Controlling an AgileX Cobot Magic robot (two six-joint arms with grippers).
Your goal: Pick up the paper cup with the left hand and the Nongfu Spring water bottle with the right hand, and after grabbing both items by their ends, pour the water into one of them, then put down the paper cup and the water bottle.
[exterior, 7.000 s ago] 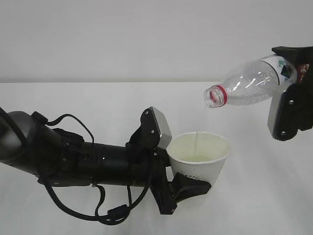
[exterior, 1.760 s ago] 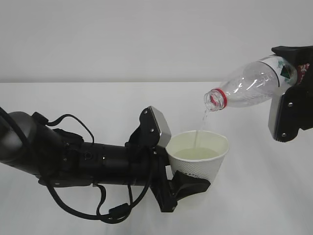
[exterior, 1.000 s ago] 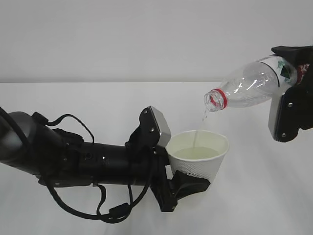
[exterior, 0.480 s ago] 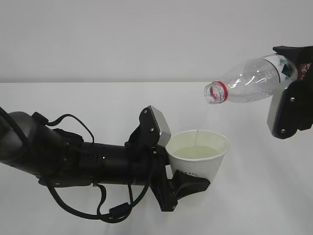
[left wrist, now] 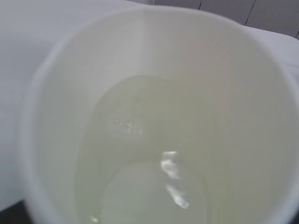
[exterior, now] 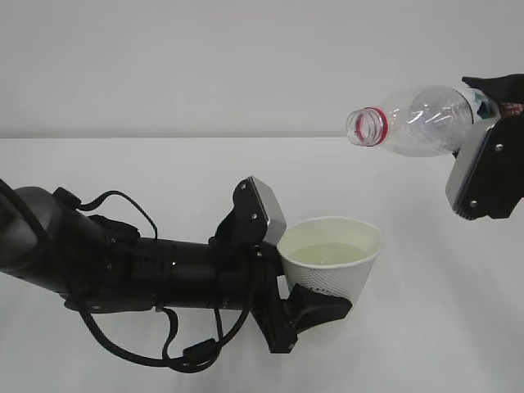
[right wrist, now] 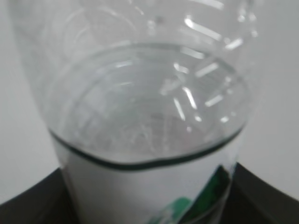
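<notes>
One cup, one bottle, two hands

There is one paper cup (exterior: 333,262) and it holds one shallow pool of water (exterior: 327,255). One Nongfu Spring water bottle (exterior: 413,123) is above the cup and to its right, with one red neck ring. Two hands are counted: one left hand (exterior: 307,307) at the cup, one right hand (exterior: 490,155) at the bottle's end. One white surface (exterior: 434,327) lies under the cup.

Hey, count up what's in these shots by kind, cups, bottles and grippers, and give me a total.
Paper cups: 1, the paper cup
Water bottles: 1, the water bottle
Grippers: 2, the left gripper and the right gripper
Total: 4
</notes>
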